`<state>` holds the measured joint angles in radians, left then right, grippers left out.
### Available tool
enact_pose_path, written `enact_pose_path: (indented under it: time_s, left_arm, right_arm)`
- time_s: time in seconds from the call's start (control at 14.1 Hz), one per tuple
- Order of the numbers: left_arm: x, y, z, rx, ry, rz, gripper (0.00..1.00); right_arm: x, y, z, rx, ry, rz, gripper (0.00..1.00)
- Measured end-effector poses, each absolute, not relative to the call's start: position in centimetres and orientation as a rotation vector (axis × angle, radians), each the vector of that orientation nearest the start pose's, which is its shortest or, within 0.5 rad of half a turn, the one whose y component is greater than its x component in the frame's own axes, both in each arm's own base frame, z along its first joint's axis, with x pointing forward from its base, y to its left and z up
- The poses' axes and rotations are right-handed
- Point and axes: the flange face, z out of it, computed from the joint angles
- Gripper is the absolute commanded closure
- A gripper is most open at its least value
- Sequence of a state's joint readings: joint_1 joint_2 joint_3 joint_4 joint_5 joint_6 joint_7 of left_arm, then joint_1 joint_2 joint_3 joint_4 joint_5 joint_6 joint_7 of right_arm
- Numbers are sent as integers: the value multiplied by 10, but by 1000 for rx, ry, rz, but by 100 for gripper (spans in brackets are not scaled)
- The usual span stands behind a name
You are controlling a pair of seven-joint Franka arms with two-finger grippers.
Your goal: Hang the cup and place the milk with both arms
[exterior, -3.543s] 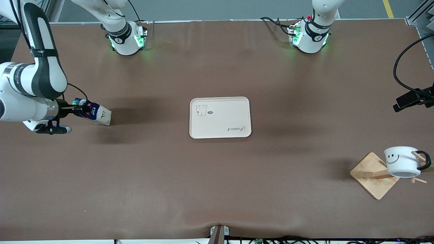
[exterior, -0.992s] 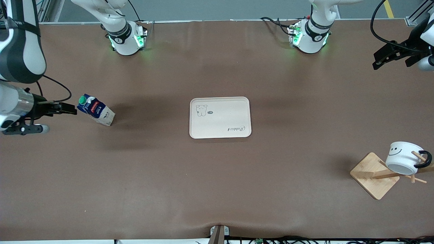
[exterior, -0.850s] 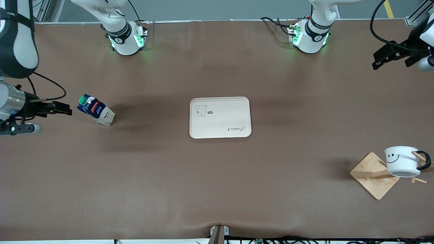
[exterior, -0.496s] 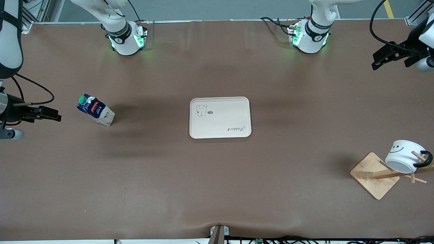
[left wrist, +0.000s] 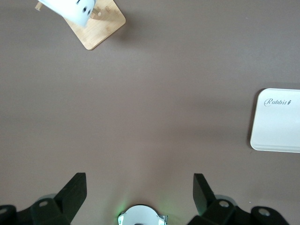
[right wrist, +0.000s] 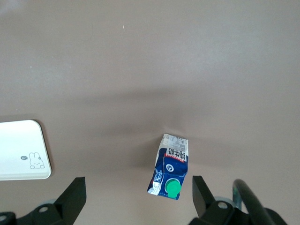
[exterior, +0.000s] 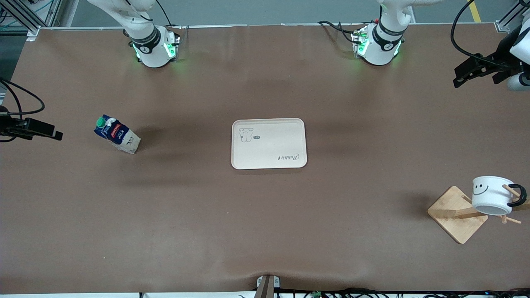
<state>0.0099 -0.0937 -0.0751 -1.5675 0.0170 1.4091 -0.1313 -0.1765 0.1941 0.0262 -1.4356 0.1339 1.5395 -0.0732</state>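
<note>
The milk [exterior: 116,139] [right wrist: 169,171], a dark-blue and white carton with a green cap, stands on the brown table toward the right arm's end, apart from the tray. My right gripper [exterior: 56,134] [right wrist: 138,190] hangs open and empty over the table's edge at that end, beside the milk. The cup [exterior: 492,200] [left wrist: 70,9], white with a black smiley, hangs by its black handle on a peg of the wooden rack [exterior: 457,214] [left wrist: 101,26]. My left gripper [exterior: 458,79] [left wrist: 138,187] is open and empty, high over the table at the left arm's end.
A cream tray [exterior: 269,159] [left wrist: 279,119] [right wrist: 21,150] with a rabbit drawing lies at the table's middle. Both green-lit arm bases [exterior: 155,47] [exterior: 377,43] stand along the edge farthest from the front camera. A mount [exterior: 268,285] sits at the nearest edge.
My right gripper has drawn away from the milk toward the table's edge. The cup has rocked on its peg. The left gripper has moved toward the far edge.
</note>
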Motion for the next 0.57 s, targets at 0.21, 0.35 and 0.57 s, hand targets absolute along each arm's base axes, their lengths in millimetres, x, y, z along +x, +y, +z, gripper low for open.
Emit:
enact_pose_path:
  time_s: [0.21,0.35,0.57]
  left_arm:
    - [507,-33,666,-3110,-107,77,0]
    - [507,-33,669,-3111,-106,66,0]
    - [511,-34,665,-3111,-106,72,0]
  right_arm:
    - [595,-74,583,-2984,104,154,0]
    - [584,-66,595,-2986,85,150,0]
    - [549,-37,609,-2996,33,129,0]
